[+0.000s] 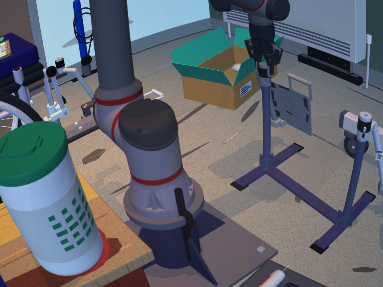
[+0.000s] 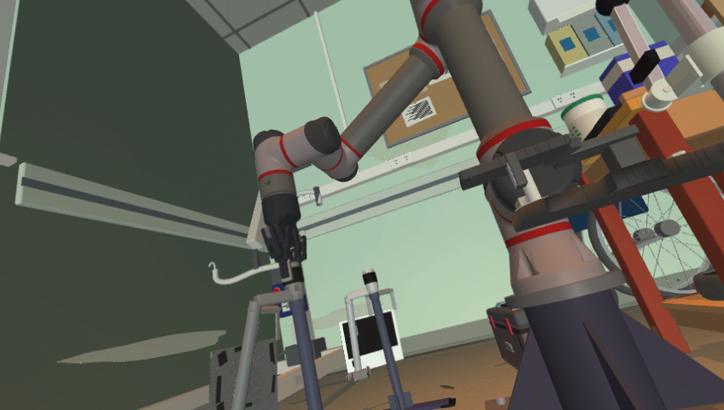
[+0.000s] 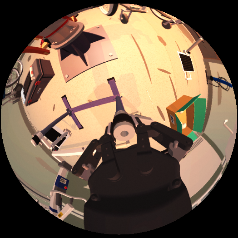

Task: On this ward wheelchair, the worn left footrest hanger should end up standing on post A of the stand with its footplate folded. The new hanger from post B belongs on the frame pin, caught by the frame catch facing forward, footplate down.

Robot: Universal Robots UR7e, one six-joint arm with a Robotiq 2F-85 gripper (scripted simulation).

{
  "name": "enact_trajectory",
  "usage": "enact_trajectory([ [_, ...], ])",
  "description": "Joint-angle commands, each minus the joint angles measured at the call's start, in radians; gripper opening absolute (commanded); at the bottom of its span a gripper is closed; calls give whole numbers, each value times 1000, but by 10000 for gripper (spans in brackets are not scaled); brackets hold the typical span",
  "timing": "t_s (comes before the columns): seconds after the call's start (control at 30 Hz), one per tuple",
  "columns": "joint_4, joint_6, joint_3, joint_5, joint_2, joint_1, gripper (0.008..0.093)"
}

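The worn hanger (image 1: 263,71) stands on the far post (image 1: 265,123) of the purple stand, and its top sleeve (image 3: 123,131) is held in my closed gripper (image 1: 263,63). Its grey speckled footplate (image 1: 292,106) hangs folded up beside the post. The new hanger (image 1: 364,122) sits on the near post (image 1: 352,182) at the right. Its white-framed black footplate (image 2: 370,338) shows in the second side camera. The wheelchair frame (image 1: 55,92) is far left, behind the arm's base.
An open cardboard box (image 1: 221,77) with green flaps sits just behind the far post. A wall radiator (image 1: 309,27) runs along the back. A wipes canister (image 1: 43,198) stands on the wooden table at near left. A dark case (image 3: 37,80) lies by the arm's base plate.
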Motion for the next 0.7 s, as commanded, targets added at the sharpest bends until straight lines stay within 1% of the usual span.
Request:
enact_trajectory([
  [0.0, -2, 0, 0, 2, 0, 0, 80],
  [0.1, -2, 0, 0, 2, 0, 0, 85],
  [0.67, -1, 0, 0, 1, 0, 0, 425],
])
